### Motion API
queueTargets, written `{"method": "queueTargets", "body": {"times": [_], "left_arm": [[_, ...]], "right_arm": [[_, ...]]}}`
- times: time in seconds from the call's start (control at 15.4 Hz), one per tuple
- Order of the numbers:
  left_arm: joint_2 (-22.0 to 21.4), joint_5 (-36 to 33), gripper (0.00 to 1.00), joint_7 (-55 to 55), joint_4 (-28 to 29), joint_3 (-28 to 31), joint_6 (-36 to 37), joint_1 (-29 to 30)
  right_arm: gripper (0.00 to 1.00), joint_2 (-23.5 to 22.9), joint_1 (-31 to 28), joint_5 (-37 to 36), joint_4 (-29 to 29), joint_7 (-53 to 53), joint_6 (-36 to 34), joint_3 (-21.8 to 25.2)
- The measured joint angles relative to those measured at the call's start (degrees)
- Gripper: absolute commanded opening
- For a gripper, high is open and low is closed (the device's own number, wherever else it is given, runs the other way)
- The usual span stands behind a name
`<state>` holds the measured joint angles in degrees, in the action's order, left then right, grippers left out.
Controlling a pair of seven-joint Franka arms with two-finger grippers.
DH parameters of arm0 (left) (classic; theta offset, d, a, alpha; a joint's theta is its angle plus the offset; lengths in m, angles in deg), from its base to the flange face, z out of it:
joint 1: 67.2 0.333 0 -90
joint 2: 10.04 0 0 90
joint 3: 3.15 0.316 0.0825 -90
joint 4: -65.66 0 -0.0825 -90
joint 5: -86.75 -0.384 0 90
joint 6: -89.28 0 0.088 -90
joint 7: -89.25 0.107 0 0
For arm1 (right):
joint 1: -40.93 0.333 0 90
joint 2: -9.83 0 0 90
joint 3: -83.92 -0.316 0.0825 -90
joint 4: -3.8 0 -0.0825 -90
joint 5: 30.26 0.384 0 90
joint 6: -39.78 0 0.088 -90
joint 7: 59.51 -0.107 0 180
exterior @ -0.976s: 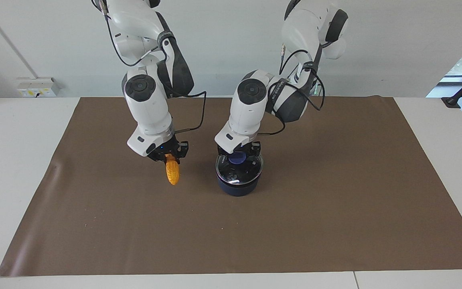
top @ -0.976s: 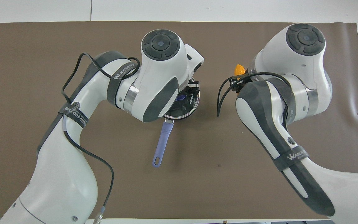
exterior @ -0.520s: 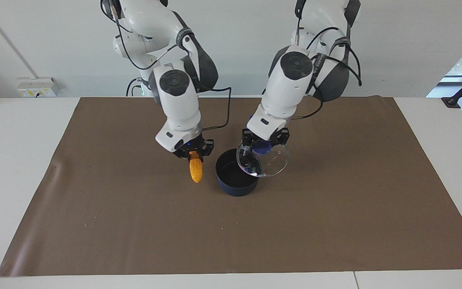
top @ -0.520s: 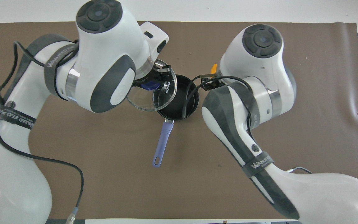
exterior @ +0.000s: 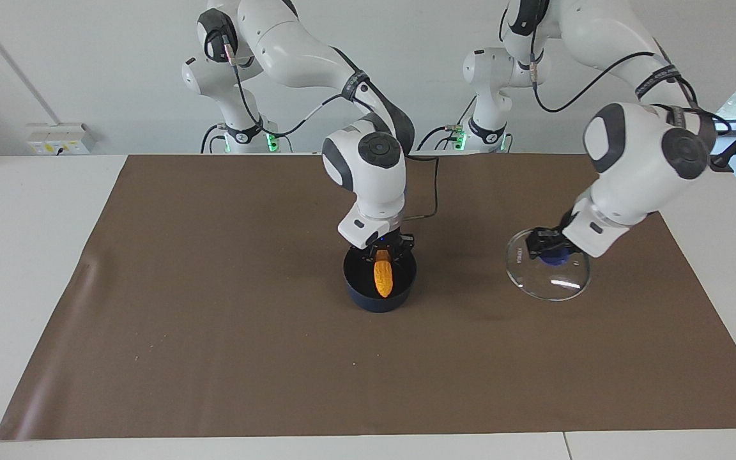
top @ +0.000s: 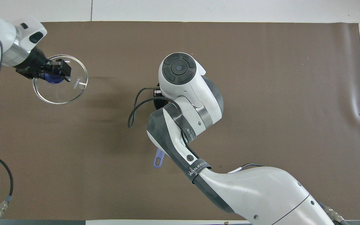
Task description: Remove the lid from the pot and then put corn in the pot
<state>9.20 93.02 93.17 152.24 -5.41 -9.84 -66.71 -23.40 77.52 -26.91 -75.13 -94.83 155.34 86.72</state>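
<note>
The dark blue pot stands uncovered in the middle of the brown mat. My right gripper is right over it, shut on the yellow-orange corn, which hangs tip down inside the pot's rim. In the overhead view my right arm hides the pot and the corn, and only the end of the pot's handle shows. My left gripper is shut on the blue knob of the glass lid and holds it high over the mat toward the left arm's end. The lid also shows in the overhead view, with the left gripper on it.
The brown mat covers most of the white table. A black cable loops off my right wrist beside the pot. Nothing else stands on the mat.
My left gripper has carried the lid off the pot toward the left arm's end of the table. My right gripper has brought the corn sideways over the pot and lowered it into the rim.
</note>
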Motion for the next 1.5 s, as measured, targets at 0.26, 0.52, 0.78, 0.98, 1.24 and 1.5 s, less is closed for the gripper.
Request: {"method": "queueTargets", "body": {"times": [0.26,0.52,0.78,0.98,1.24,1.5], "left_arm": [[-3.8,0.1,0.11,11.2,16.8,0.0,-14.9,8.1],[-3.6,0.1,0.39,12.2,25.3,-0.8,-24.4,8.0],[-3.3,0.1,1.0,13.4,26.3,-1.0,-25.6,8.0],[-3.8,-1.8,1.0,14.5,25.1,-1.1,-24.4,7.0],[-4.9,-3.1,1.0,14.5,16.0,-1.2,-12.0,5.7],[-6.1,-3.2,1.0,12.6,4.9,-1.3,0.1,4.4]], "right_arm": [[1.0,-0.1,-0.2,0.0,-0.9,-0.1,0.0,0.1],[1.0,0.2,-0.4,-0.3,-0.4,-0.1,-2.4,1.0],[1.0,4.9,-5.2,-3.1,1.1,1.8,-9.2,2.8],[1.0,12.9,-14.6,-3.2,1.7,12.9,-18.9,3.0],[1.0,22.4,-25.2,-3.2,1.4,26.4,-30.7,3.0],[1.0,27.0,-31.2,-3.2,-4.9,33.4,-33.0,3.0]]}}
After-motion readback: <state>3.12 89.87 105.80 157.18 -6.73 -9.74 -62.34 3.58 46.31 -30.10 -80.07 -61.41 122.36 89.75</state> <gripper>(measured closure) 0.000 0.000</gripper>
